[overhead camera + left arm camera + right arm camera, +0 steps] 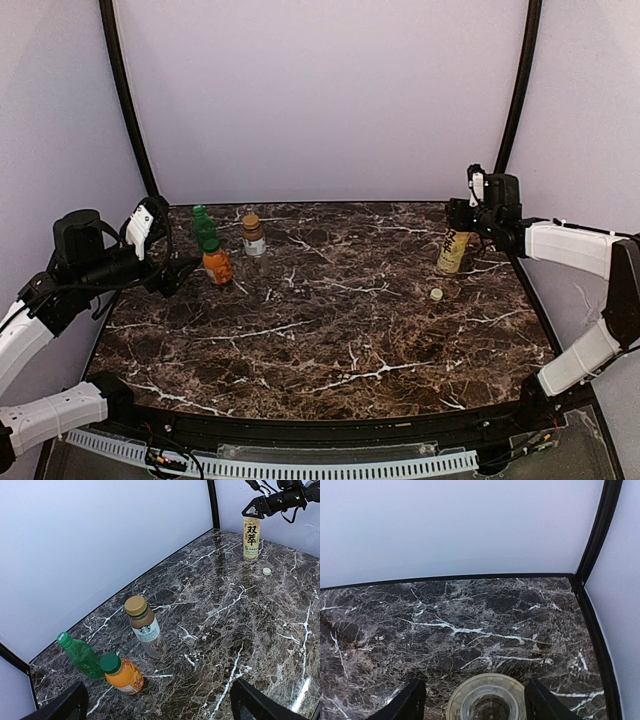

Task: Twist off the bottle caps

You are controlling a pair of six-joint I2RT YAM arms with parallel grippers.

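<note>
**One cap off, three still on**

My right gripper [476,701] hangs directly over the tea bottle [453,250], fingers spread and gripping nothing. My left gripper [160,707] is likewise wide apart and empty, facing the other three bottles.

Done: the tea bottle is uncapped, and its cream cap [436,294] lies on the table [350,340] near the bottle's base, not touching it.

Left: the golden-brown cap [135,605] on the brown bottle [148,635], one green cap [110,662] on the orange bottle [127,677], and the other green cap [63,638] on the green bottle [84,657]. All three are still screwed on.

Only my right wrist view looks down into the tea bottle's open mouth. My left wrist view and the top view both show the three remaining caps clearly. The top view and my left wrist view both show the two groups standing well apart, at opposite sides of the table.
</note>
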